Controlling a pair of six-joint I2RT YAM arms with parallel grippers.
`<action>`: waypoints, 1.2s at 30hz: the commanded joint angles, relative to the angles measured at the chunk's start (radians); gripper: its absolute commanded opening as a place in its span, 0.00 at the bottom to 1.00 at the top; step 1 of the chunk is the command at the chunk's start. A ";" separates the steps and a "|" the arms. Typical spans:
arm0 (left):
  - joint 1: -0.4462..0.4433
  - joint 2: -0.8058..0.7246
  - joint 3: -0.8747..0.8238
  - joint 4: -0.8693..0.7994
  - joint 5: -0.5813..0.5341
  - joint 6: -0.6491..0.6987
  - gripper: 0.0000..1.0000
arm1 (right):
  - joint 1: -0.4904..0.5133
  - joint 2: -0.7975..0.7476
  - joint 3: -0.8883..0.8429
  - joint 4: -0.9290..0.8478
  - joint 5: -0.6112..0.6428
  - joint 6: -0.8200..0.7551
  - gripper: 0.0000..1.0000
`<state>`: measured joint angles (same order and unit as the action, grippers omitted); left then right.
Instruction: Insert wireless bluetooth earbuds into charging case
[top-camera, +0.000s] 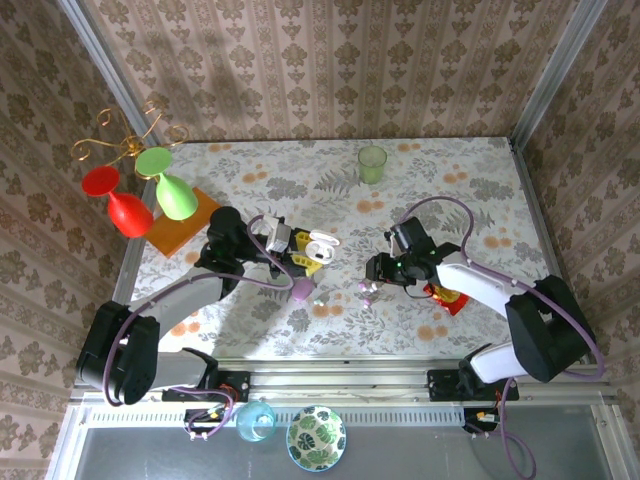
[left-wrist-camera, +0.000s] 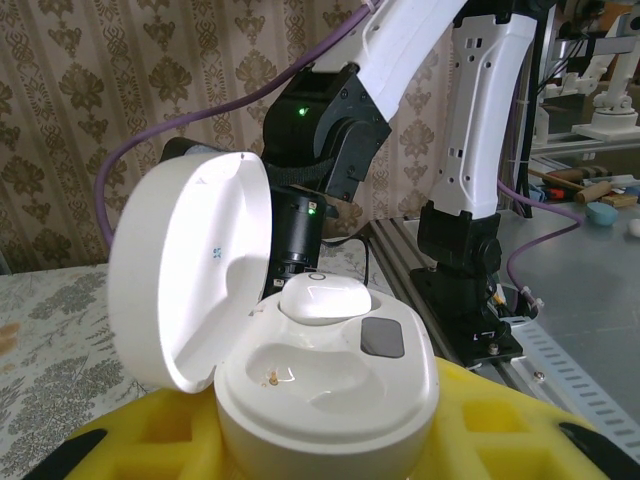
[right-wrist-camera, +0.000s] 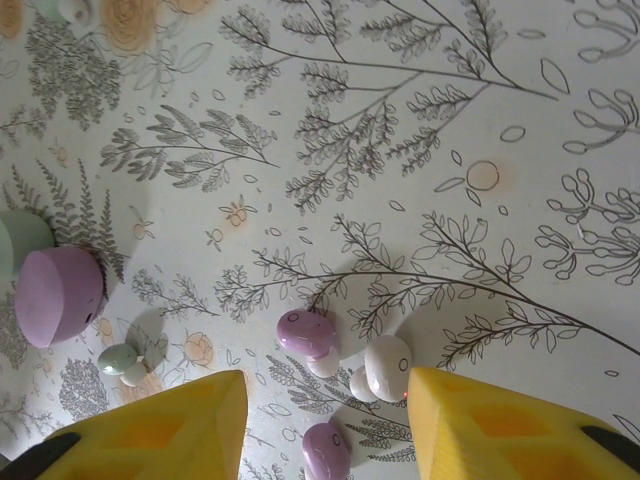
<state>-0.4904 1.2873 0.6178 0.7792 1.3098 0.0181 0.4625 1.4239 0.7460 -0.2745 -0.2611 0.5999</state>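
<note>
Three tiny rounded plastic earbuds lie on the floral-patterned table (top-camera: 450, 190) directly under my right gripper (right-wrist-camera: 322, 395). They are a purple earbud (right-wrist-camera: 306, 332), a white earbud (right-wrist-camera: 388, 365) just beside it, and a second purple earbud (right-wrist-camera: 327, 450) nearer the wrist camera. That gripper's yellow fingers (right-wrist-camera: 170, 430) are spread wide, one on either side of the cluster, and they grip nothing. I cannot tell whether the tips touch the table.

Off to the left in the right wrist view sits a closed lilac pebble-shaped case (right-wrist-camera: 58, 295) against a pale green case (right-wrist-camera: 18, 242) at the frame edge. A small pale green earbud (right-wrist-camera: 118, 358) lies near them.

My left gripper (top-camera: 308, 252) is closed around a white round plastic charging case (left-wrist-camera: 330, 400), cradled between its yellow pads. The case's lid (left-wrist-camera: 190, 280) stands open, hinged up to the left. One seated white earbud (left-wrist-camera: 325, 298) fills the far socket; the near socket (left-wrist-camera: 280, 365) is vacant. From the top view, the held case is to the left of the cluster on the table.
</note>
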 joint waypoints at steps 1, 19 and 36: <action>-0.005 -0.007 0.022 0.034 0.020 0.003 0.19 | -0.002 0.034 -0.014 -0.026 0.007 0.021 0.45; -0.002 -0.016 0.024 -0.004 0.009 0.015 0.19 | -0.029 0.151 -0.023 0.050 -0.089 -0.016 0.34; -0.004 -0.010 0.038 -0.068 -0.007 0.053 0.19 | -0.030 0.178 -0.044 0.066 -0.087 -0.011 0.22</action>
<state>-0.4904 1.2877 0.6224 0.7349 1.3006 0.0307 0.4240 1.5749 0.7189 -0.2077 -0.3386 0.5983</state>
